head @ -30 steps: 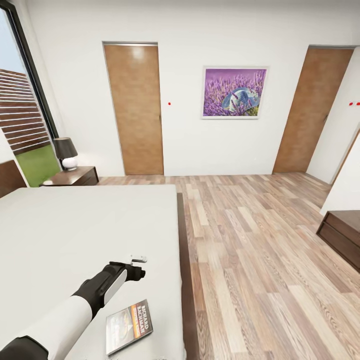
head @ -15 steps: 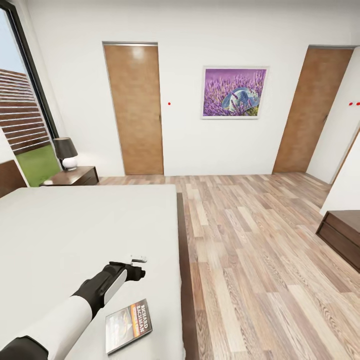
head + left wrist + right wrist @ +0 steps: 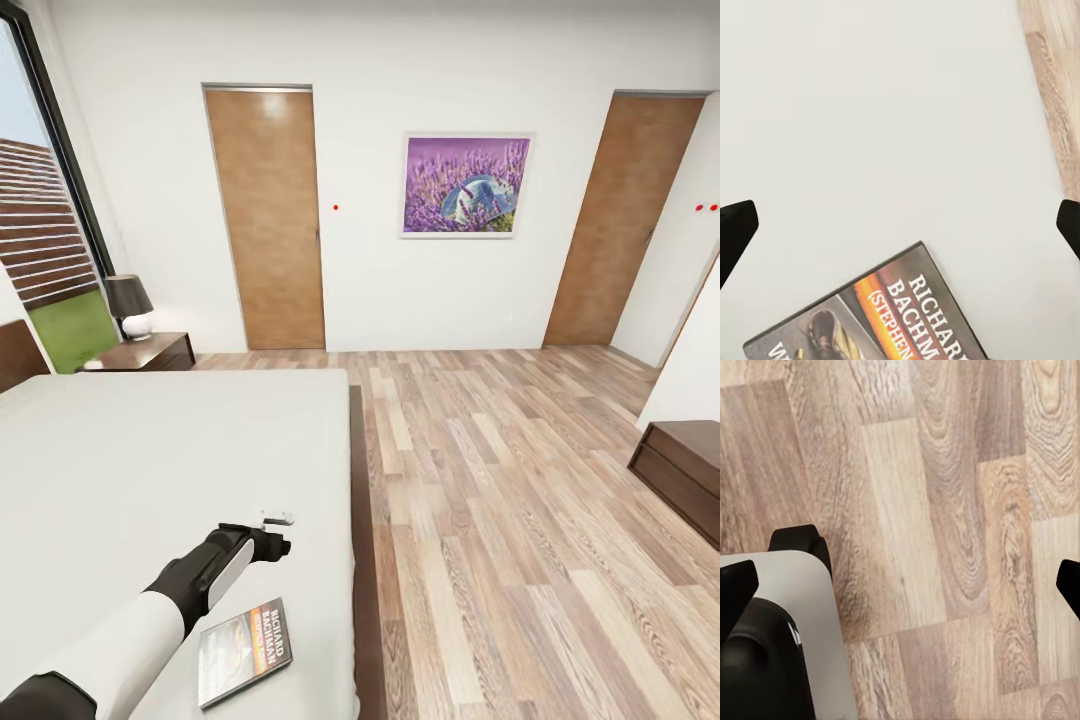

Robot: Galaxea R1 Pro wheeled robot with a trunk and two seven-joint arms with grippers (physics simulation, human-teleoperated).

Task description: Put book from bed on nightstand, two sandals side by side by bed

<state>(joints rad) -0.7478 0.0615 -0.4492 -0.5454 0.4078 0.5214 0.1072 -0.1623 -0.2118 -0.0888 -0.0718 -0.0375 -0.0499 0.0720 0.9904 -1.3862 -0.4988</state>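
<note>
**Left arm over the bed, book lying near the mattress edge**

In the head view the left arm reaches out over the grey mattress of the bed (image 3: 150,460), its gripper (image 3: 272,532) hanging above the bedding with nothing in it. In the left wrist view the two black fingertips (image 3: 736,229) sit at opposite edges of the picture, spread wide, with bare mattress between them. The book (image 3: 243,652) lies flat on the mattress at about 6 o'clock from that gripper, close to the bed's floor-side edge; its dark cover with an orange band and white lettering faces up, turned at a slant.

The right gripper (image 3: 900,585) hangs over the wood-plank floor (image 3: 520,520), fingertips wide apart and holding nothing, with part of the robot's grey and black base (image 3: 772,645) beneath it.

At 11 o'clock from the bed, a dark nightstand (image 3: 150,353) carries a lamp (image 3: 130,305). Two brown doors (image 3: 268,215) flank a purple picture (image 3: 466,185) on the far wall.
</note>
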